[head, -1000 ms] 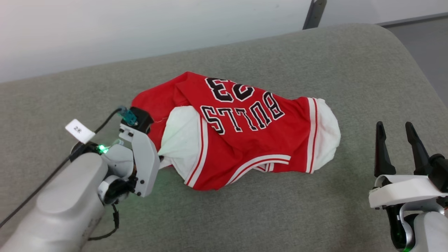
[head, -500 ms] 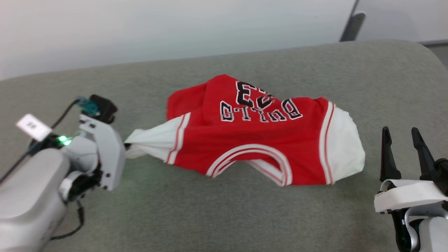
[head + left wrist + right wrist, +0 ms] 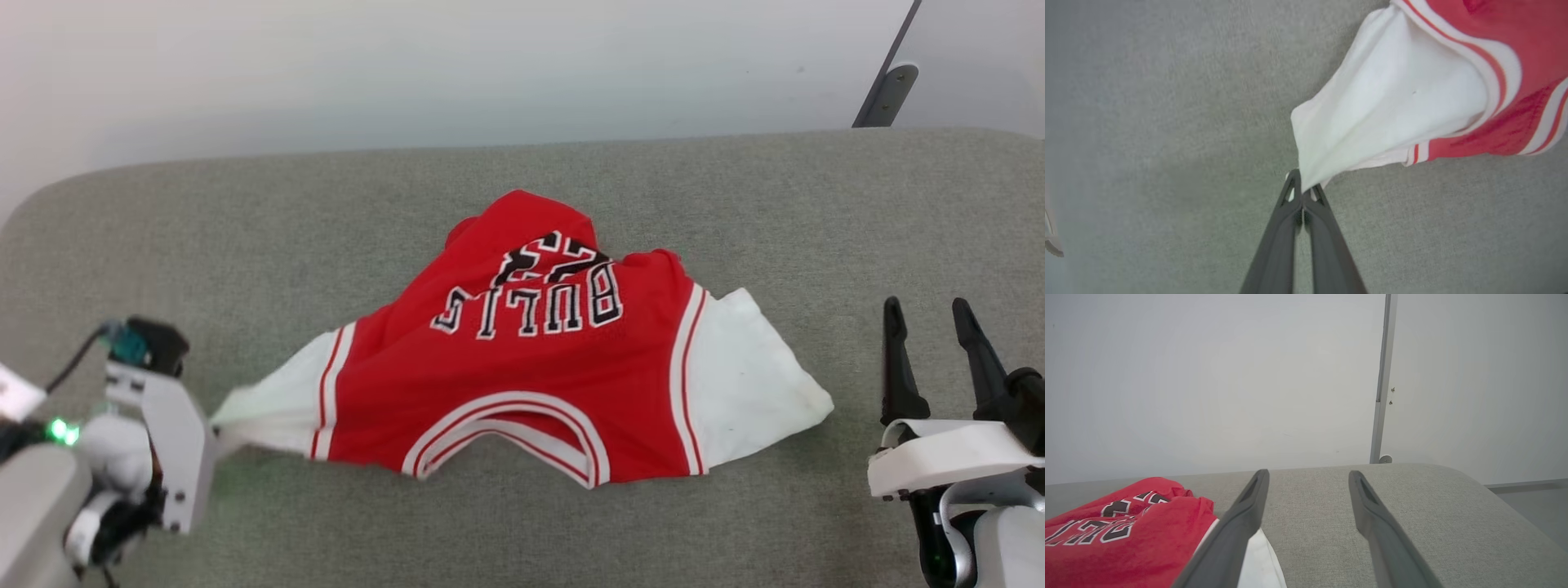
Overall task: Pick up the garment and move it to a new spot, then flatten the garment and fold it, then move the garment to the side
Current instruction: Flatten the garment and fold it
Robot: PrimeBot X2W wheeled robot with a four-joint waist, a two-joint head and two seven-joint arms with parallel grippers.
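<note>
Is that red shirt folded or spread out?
Mostly spread: the garment lies with both sleeves out, its far end rumpled; left end effector pinches one sleeve.

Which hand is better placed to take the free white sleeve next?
Probably right: the right hand is open beside the free sleeve of the garment; the left hand is shut on the other sleeve.
</note>
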